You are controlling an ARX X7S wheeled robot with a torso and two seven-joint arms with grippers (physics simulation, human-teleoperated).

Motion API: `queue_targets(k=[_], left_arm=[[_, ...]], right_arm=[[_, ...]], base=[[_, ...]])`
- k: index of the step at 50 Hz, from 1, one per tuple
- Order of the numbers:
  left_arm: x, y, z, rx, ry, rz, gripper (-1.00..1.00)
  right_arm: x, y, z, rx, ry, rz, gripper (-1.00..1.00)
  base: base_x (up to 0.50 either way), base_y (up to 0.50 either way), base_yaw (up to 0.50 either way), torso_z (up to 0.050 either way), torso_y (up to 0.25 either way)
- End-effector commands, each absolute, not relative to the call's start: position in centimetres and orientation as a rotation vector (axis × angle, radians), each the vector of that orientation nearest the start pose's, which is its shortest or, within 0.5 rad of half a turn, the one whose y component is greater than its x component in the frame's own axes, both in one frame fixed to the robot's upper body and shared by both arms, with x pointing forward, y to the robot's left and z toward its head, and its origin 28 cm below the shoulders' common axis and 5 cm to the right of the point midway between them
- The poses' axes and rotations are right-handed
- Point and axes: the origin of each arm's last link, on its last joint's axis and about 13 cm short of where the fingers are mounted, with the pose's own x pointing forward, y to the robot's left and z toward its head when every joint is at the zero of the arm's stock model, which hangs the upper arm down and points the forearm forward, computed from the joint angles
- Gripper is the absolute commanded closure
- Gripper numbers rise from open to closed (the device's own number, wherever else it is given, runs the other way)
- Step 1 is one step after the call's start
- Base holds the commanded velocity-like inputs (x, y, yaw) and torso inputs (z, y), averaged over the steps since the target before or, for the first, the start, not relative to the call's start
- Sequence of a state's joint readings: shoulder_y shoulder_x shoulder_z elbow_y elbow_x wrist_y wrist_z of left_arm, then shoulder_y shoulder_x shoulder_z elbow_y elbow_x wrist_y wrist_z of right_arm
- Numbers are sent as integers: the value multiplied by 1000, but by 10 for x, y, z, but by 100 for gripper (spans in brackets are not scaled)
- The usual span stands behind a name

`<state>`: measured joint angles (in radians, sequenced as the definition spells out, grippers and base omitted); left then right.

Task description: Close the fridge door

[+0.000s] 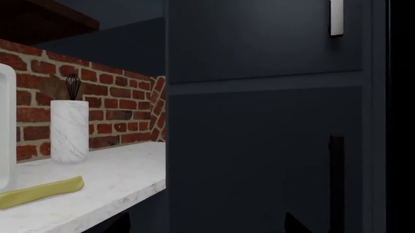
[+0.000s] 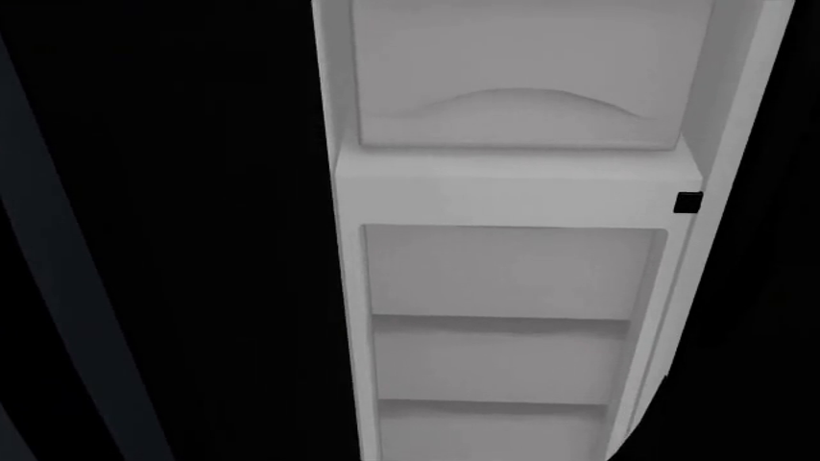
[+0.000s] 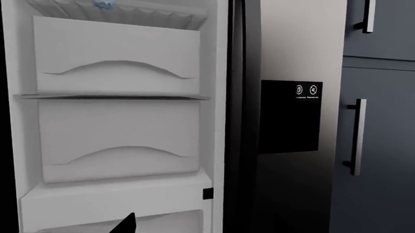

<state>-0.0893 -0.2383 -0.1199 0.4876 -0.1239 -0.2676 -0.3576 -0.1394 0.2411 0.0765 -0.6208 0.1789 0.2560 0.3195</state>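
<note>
The fridge stands open and its inside fills the middle of the head view. It shows its white inner lining, an arched drawer front (image 2: pixel 519 106), stacked drawers and a small black square (image 2: pixel 688 202) on the rim. Neither gripper appears in the head view. The right wrist view faces the same fridge interior (image 3: pixel 116 121) from close by. My right gripper (image 3: pixel 207 227) shows two dark fingertips (image 3: pixel 126 224), set apart with nothing between them. My left gripper (image 1: pixel 207 225) is open and empty in front of a dark cabinet panel (image 1: pixel 259 145).
Beside the open compartment is the fridge's steel front with a black dispenser panel (image 3: pixel 290 116), then dark cabinets with bar handles (image 3: pixel 355 136). By the left arm, a marble counter (image 1: pixel 110 179) holds a marble utensil holder (image 1: pixel 69 130) with a whisk and a yellow cloth (image 1: pixel 42 191), against a brick wall.
</note>
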Motion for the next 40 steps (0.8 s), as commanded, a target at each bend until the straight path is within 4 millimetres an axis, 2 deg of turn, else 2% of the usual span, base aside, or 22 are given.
queue_targets(k=[1, 6, 27, 40], left_arm=[[212, 270, 125, 73, -344, 411, -100], [215, 269, 125, 77, -341, 409, -100], [213, 270, 125, 78, -347, 410, -100], [214, 269, 126, 81, -349, 409, -100]], right_arm=[[170, -138, 109, -66, -247, -252, -100], [171, -139, 107, -42, -228, -265, -100], [171, -137, 107, -60, -236, -234, -100], [168, -137, 108, -59, -245, -236, -100]], base=[[0, 0, 0, 0, 0], [103, -20, 0, 0, 0], [430, -96, 0, 0, 1], [0, 0, 0, 0, 0]])
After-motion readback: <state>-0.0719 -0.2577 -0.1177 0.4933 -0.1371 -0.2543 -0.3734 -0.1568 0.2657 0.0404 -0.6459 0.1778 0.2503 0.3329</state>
